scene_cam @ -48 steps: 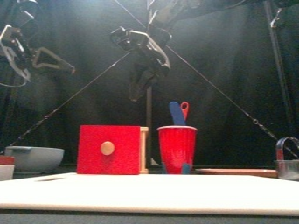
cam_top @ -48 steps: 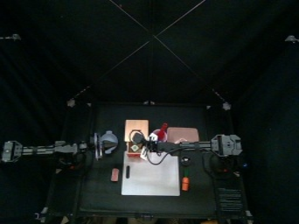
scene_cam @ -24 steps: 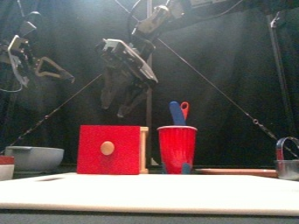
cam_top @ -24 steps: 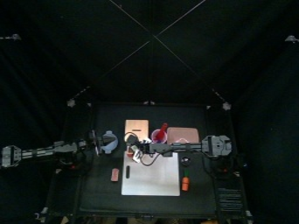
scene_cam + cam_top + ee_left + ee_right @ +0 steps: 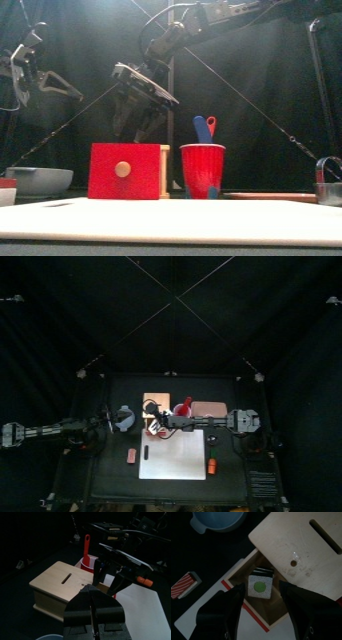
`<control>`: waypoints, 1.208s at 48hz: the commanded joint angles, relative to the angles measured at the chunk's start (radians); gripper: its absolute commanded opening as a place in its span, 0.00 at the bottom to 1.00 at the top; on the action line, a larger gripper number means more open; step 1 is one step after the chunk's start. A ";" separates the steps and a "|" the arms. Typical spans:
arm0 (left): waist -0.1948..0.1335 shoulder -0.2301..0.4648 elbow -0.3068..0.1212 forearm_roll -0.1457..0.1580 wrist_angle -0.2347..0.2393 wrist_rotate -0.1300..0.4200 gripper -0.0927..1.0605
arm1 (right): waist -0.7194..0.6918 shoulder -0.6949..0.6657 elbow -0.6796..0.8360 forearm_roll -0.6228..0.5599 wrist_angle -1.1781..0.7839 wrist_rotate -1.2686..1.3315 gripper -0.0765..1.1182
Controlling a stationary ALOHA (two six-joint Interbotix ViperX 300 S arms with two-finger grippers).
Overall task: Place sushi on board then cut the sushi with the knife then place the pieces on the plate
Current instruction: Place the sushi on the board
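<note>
A toy sushi block [image 5: 259, 587], dark with a pale face and a green centre, lies in the pulled-out drawer [image 5: 272, 616] of the wooden box [image 5: 298, 552]. My right gripper [image 5: 262, 588] hangs open just above it, a jaw on each side and neither touching. From the front, this gripper [image 5: 136, 115] hovers over the red drawer front [image 5: 123, 170]. The red cup [image 5: 202, 170] holds the blue and red knives [image 5: 203, 128]. The white board [image 5: 174, 454] lies in front. My left gripper [image 5: 92, 592] is shut and held high to the box's left.
The blue-grey bowl [image 5: 123, 416] stands left of the box. A red striped toy [image 5: 131, 455] lies left of the board and an orange toy [image 5: 211, 466] at its right edge. The pink tray [image 5: 245, 419] lies under the right arm. A metal cutter [image 5: 330, 170] stands far right.
My right gripper has opened wide, moved left and come down over the open drawer. The left arm has shifted slightly.
</note>
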 commanded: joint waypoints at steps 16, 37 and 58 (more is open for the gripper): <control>0.002 0.002 -0.018 0.012 -0.009 0.002 0.13 | 0.002 0.002 -0.025 -0.002 0.000 0.028 0.81; 0.000 0.002 -0.017 0.009 -0.009 0.000 0.13 | 0.002 0.046 -0.064 0.008 0.017 0.031 0.81; 0.000 0.002 -0.015 0.012 -0.009 0.002 0.13 | 0.002 0.071 -0.086 0.002 0.074 0.031 0.79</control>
